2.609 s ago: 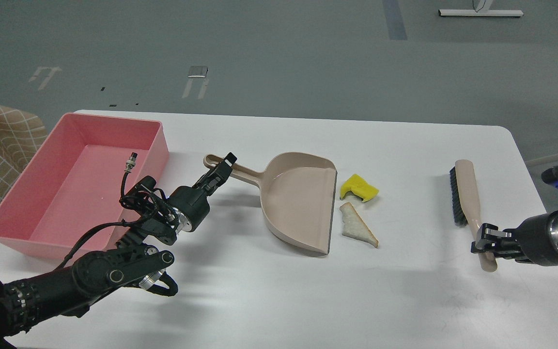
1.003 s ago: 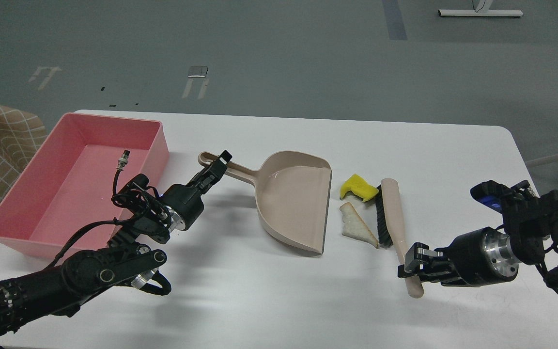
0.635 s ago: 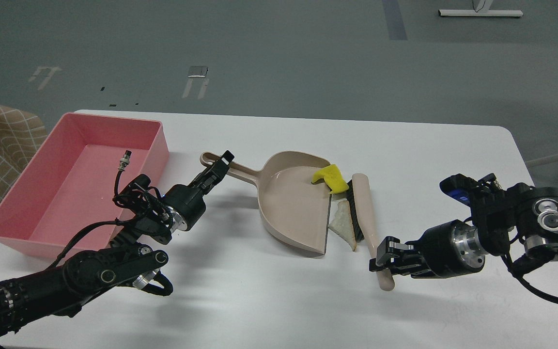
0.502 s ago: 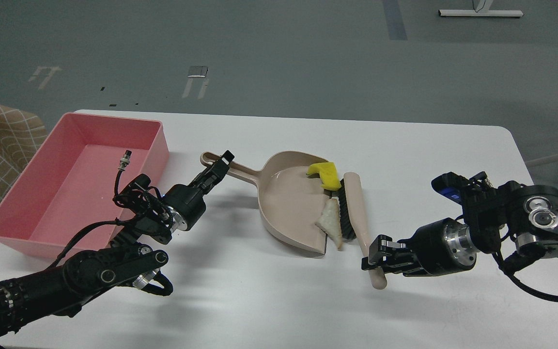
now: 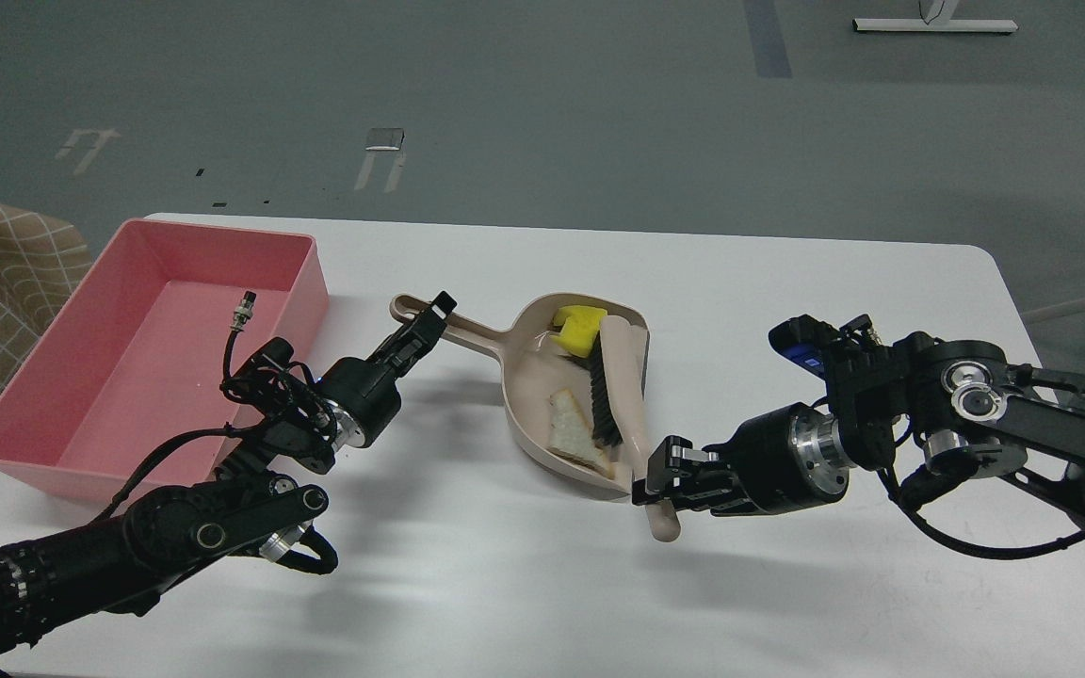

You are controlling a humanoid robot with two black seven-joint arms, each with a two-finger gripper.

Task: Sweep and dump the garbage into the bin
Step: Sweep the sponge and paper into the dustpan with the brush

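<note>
The right gripper (image 5: 660, 482) is clamped on the handle of the brush (image 5: 625, 395), whose bristles lie inside the dustpan (image 5: 533, 377), touching the yellow chunk (image 5: 578, 328) at its 12 o'clock end and the bread slice (image 5: 569, 437) toward 6 o'clock. The left gripper (image 5: 428, 325) is closed on the dustpan's handle. The pink bin (image 5: 142, 353) sits at 9 o'clock from the dustpan, apart from it.

On the worktop (image 5: 787, 282) the bin (image 5: 34, 414) sits at the far left. Right of it, near the middle, lies the dustpan (image 5: 528, 395), its handle pointing left toward the bin, with the left pincer (image 5: 425, 330) at that handle. Inside the pan the spongy chunk (image 5: 578, 328) lies toward the back and the bread slice (image 5: 569, 438) toward the front. The brush (image 5: 623, 395) lies in the pan just right of both scraps, its handle end in the right pincer (image 5: 660, 480) at the pan's front edge.
</note>
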